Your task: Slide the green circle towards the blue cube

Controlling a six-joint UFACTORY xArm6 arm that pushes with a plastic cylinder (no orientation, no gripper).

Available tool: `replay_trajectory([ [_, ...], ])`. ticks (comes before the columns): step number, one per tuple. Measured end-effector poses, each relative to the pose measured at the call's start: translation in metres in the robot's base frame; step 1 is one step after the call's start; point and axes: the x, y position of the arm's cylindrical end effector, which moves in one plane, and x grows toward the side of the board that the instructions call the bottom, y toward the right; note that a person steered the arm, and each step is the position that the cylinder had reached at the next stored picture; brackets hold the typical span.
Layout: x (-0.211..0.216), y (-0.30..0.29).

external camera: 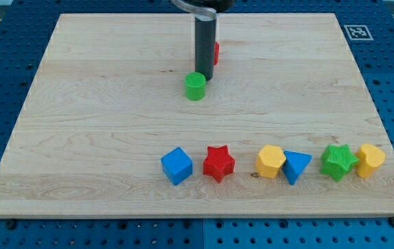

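Note:
The green circle [195, 86] sits on the wooden board, a little above the view's middle. My tip [204, 77] is at the lower end of the dark rod, right at the circle's upper right edge, touching or nearly touching it. The blue cube [176, 165] lies well below the circle, toward the view's bottom and slightly to the left. A red block [216, 52] is mostly hidden behind the rod; its shape cannot be made out.
To the right of the blue cube along the view's bottom stand a red star [218, 163], a yellow block [271, 161], a blue triangle [296, 166], a green star [339, 161] and another yellow block [370, 160]. The board's edge [183, 216] runs below them.

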Motion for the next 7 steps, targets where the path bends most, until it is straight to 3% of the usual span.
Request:
replay_trajectory([
  [4, 0.053, -0.022],
  [7, 0.072, 0.033],
])
